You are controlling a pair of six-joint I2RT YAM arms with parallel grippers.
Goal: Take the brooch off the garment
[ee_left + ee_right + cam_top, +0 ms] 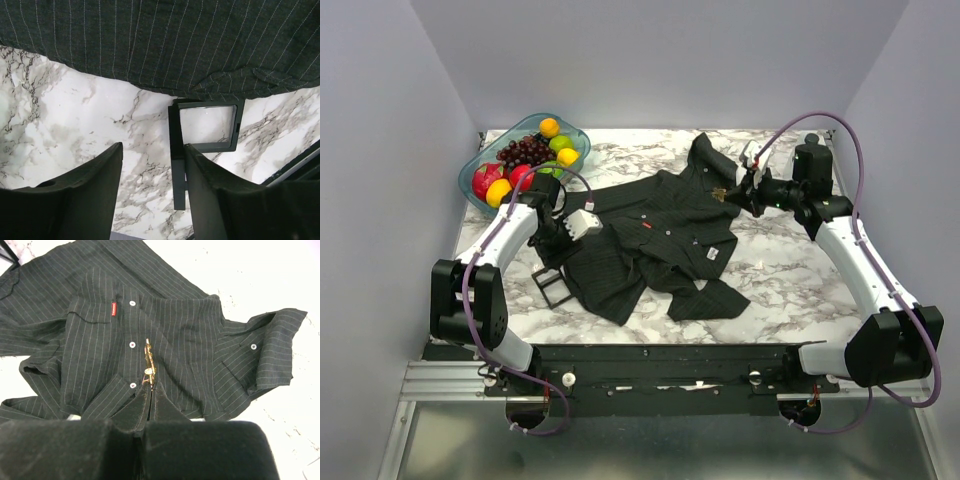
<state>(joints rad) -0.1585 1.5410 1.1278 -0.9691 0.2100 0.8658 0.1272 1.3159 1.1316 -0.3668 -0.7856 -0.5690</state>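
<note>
The garment (650, 245), a black pinstriped shirt with white buttons, lies crumpled across the middle of the marble table (790, 265). My right gripper (740, 188) hovers over its far right part. In the right wrist view its fingertips (151, 386) are pressed together on the near end of the gold brooch (148, 361). The brooch juts forward over the garment (175, 325); whether it is still pinned I cannot tell. My left gripper (152, 150) stands open above the table beside the garment's left hem (165, 45), holding nothing.
A black rectangular frame (552, 285) lies on the table at the garment's lower left; one bar of it lies between my left gripper's open fingers, next to the right one (207, 127). A glass bowl of fruit (525, 160) stands at the back left. Walls close in the table's sides.
</note>
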